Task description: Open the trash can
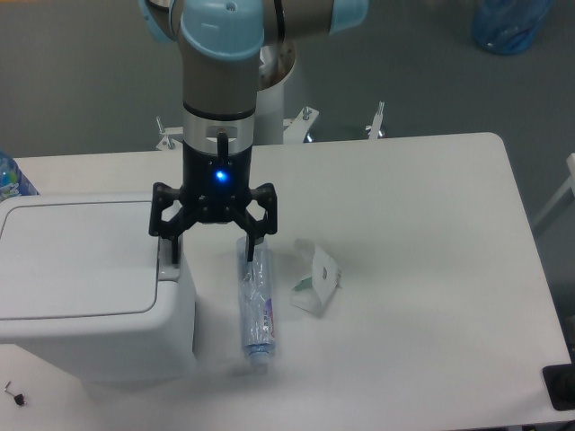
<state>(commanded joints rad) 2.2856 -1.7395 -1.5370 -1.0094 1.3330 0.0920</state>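
Fixed camera: gripper (210, 254) spread wide, one finger over the grey tab at the right edge of the trash can (81, 278) on the table's left, lid shut — risk is the other finger striking the bottle (255, 303) just beside it; bottle label unreadable, wrapper (316, 279) print too small.

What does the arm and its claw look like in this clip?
The arm is a thick grey cylinder with light blue joint caps at the top. Below it sits a silver band with a dark slot, then a black wrist body with a lit blue LED. The claw is black, with two open linkage-style fingers splayed out from the body. No loose cables or readable markings show.
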